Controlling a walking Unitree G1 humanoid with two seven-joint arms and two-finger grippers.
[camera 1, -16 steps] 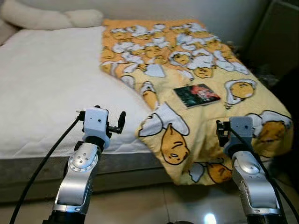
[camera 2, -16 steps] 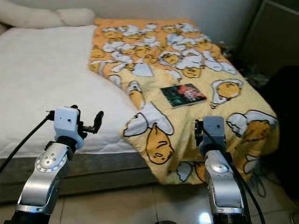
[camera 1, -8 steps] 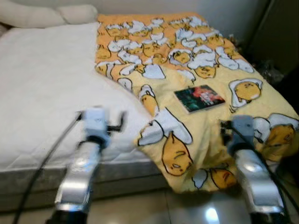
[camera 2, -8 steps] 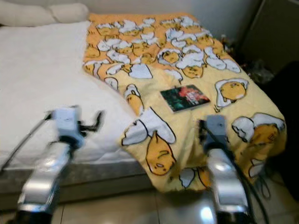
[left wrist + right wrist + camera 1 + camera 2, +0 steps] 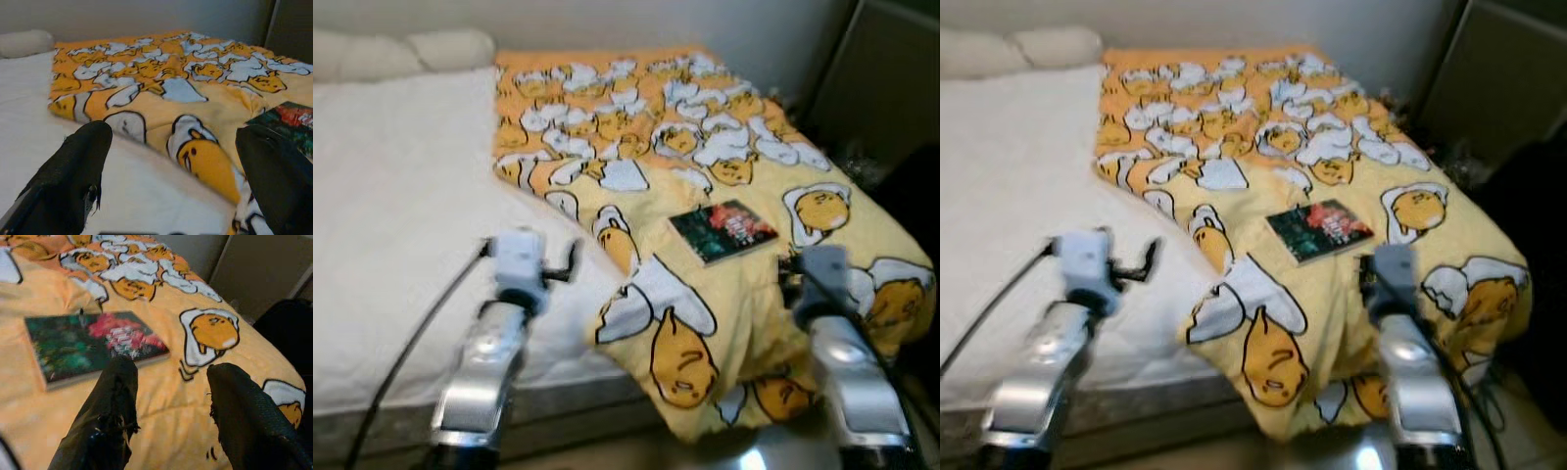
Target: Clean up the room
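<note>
Probably the book (image 5: 722, 231) will handle as a light, stiff, flat thing with a glossy and likely slippery cover, and since it lies on soft bedding that gives under pressure, the best hold looks to be across a free edge or corner, pinching cover and pages together. From the left eye view, it is a thin paperback with a dark green and red cover, lying flat on the yellow blanket (image 5: 744, 176) printed with cartoon eggs, near the foot edge of the bed (image 5: 401, 225) on the robot's right side; the white mattress lies bare to the left, with pale pillows (image 5: 406, 49) along the head edge. The left claw (image 5: 570, 259) is raised over the mattress just beside the blanket's folded-back edge, while the right arm is raised over the blanket, close to the book's right end. The right eye view gives the same layout. In the left wrist view, the left claw (image 5: 171, 161) stands wide open and empty, looking across the blanket with one corner of the book at the far side. In the right wrist view, the right claw (image 5: 168, 396) is also spread open, holding nothing, pointed just past the book's right end, close to it but apart
</note>
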